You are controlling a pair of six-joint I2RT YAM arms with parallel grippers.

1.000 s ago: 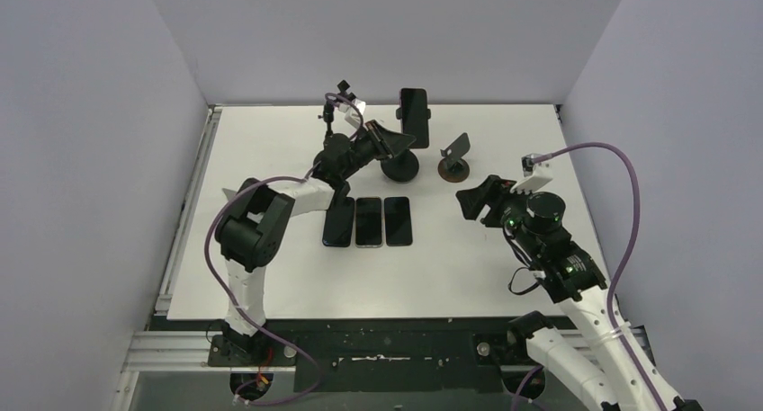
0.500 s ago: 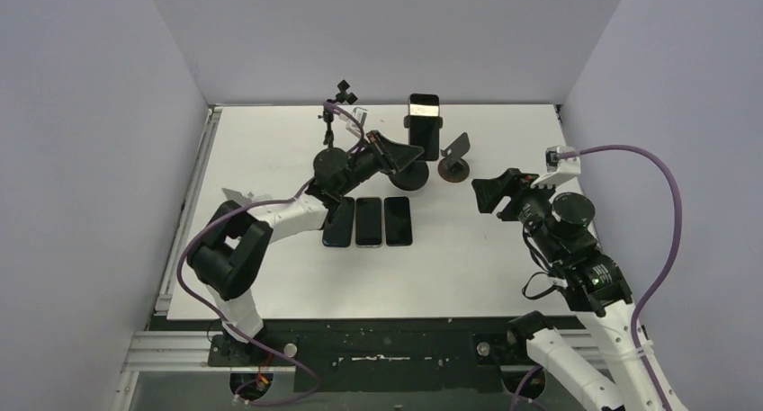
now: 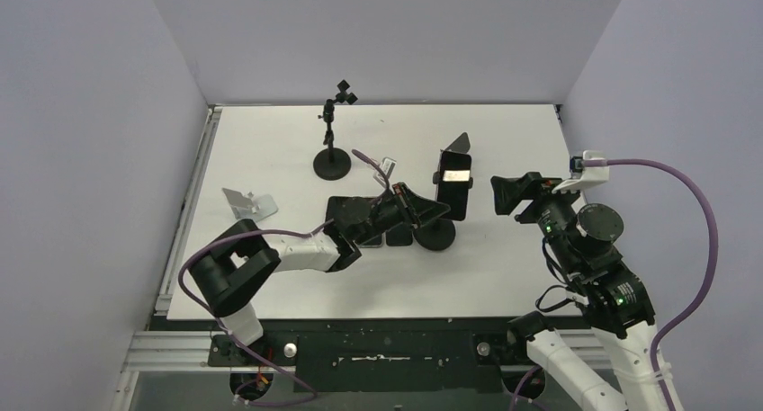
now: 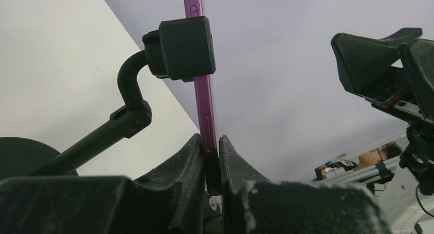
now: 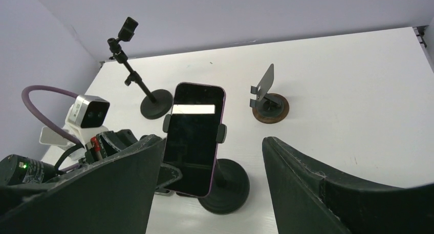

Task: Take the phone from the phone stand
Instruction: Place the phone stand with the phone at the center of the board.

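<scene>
The phone (image 3: 453, 184) sits upright in the phone stand (image 3: 436, 237), cradle arms gripping both long sides. It is right of the worktop's (image 3: 270, 150) middle, a little toward the near edge. My left pincer (image 4: 212, 147) is clamped on the phone's lower purple edge, one finger against each face. My right pincer (image 5: 211, 142) stands apart, facing the screen from the right-edge side, not touching it. A slim pole stand (image 3: 332, 141) is toward the far edge. A small brown stand (image 3: 457, 145) is just behind the phone.

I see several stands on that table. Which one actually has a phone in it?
The black round-based stand nearest the arms, gripping the upright phone. The tall thin stand, the small brown-based stand and the white stand hold nothing.
</scene>
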